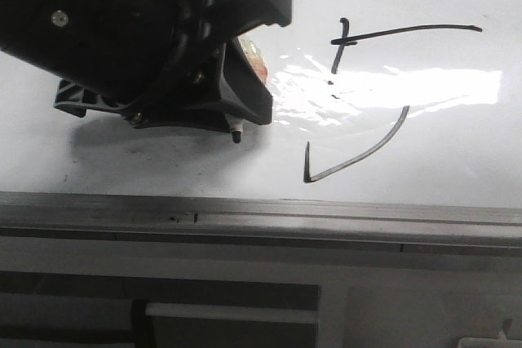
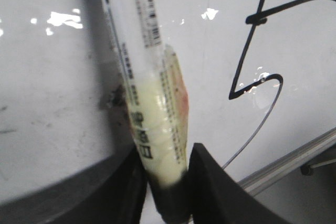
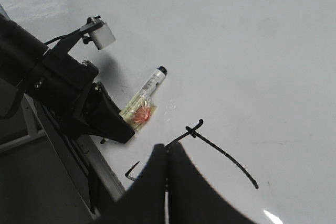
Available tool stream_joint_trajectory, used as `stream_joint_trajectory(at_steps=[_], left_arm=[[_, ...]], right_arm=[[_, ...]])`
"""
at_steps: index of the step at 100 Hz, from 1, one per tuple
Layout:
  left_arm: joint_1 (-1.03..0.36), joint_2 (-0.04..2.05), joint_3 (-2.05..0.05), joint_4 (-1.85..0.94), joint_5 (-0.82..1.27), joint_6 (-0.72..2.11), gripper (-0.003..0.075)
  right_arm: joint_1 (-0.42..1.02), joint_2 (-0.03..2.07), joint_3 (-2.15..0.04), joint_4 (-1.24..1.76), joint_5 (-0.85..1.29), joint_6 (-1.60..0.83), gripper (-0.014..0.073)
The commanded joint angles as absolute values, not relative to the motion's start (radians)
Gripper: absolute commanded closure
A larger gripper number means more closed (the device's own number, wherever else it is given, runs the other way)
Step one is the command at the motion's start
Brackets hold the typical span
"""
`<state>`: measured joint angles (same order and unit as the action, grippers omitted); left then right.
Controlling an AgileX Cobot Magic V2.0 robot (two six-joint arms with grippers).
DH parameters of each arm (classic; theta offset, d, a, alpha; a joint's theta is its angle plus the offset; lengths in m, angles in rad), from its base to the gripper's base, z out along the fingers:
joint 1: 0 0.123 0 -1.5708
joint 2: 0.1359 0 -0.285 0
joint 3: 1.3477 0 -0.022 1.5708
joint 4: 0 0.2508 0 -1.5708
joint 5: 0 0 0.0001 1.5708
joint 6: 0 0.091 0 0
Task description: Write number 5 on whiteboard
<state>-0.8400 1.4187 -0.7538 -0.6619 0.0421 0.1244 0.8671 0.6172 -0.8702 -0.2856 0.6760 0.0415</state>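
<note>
The number 5 [image 1: 408, 32] is drawn in thin black strokes on the whiteboard [image 1: 147, 170], right of centre; glare washes out its middle. My left gripper [image 1: 263, 56] is shut on a tape-wrapped marker [image 1: 254, 58] and sits to the left of the 5. In the left wrist view the marker [image 2: 152, 103] runs out from the jaws over the board [image 2: 47, 103], with the 5 [image 2: 247, 61] beside it. In the right wrist view my right gripper [image 3: 168, 153] is shut and empty above the 5 [image 3: 223, 153]; the marker [image 3: 148, 94] and its black end show there too.
A grey metal edge rail [image 1: 261, 213] runs along the board's near side, with grey framework [image 1: 228, 315] below it. The left arm and its wrist camera [image 3: 101, 32] stand over the board's near-left part. Faint smudges [image 2: 113, 98] mark the board.
</note>
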Motion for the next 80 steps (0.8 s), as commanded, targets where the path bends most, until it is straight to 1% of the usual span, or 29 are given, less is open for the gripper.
stream_joint_trajectory(at_steps=[1, 10, 14, 20, 28, 35, 41, 58, 66, 80], left_arm=[[-0.802, 1.423, -0.76, -0.672, -0.071, 0.122, 0.0498], [-0.802, 1.423, -0.76, -0.684, -0.071, 0.122, 0.0491], [-0.802, 1.423, -0.76, -0.686, -0.071, 0.122, 0.047], [-0.802, 1.423, -0.76, -0.686, -0.071, 0.122, 0.0414], [-0.802, 1.423, -0.76, -0.686, -0.074, 0.122, 0.0306], [-0.802, 1.423, -0.76, -0.687, -0.081, 0.122, 0.0253], [-0.802, 1.423, -0.76, -0.689, -0.088, 0.122, 0.0239], [-0.802, 1.411, -0.763, -0.692, -0.093, 0.122, 0.0239], [-0.807, 1.367, -0.771, -0.694, -0.066, 0.122, 0.0239], [-0.836, 1.227, -0.771, -0.658, -0.021, 0.122, 0.0239]], right_arm=[[0.862, 0.621, -0.896, -0.3, 0.591, 0.041, 0.0656], [0.862, 0.621, -0.896, -0.295, 0.591, 0.041, 0.0656], [0.862, 0.621, -0.896, -0.294, 0.591, 0.041, 0.0656], [0.862, 0.621, -0.896, -0.291, 0.593, 0.041, 0.0656], [0.862, 0.621, -0.896, -0.291, 0.593, 0.041, 0.0656], [0.862, 0.621, -0.896, -0.291, 0.593, 0.041, 0.0656], [0.862, 0.621, -0.896, -0.291, 0.593, 0.041, 0.0656], [0.862, 0.621, -0.896, -0.291, 0.593, 0.041, 0.0656], [0.862, 0.613, -0.896, -0.307, 0.593, 0.041, 0.0656], [0.862, 0.565, -0.896, -0.324, 0.604, 0.041, 0.0655]])
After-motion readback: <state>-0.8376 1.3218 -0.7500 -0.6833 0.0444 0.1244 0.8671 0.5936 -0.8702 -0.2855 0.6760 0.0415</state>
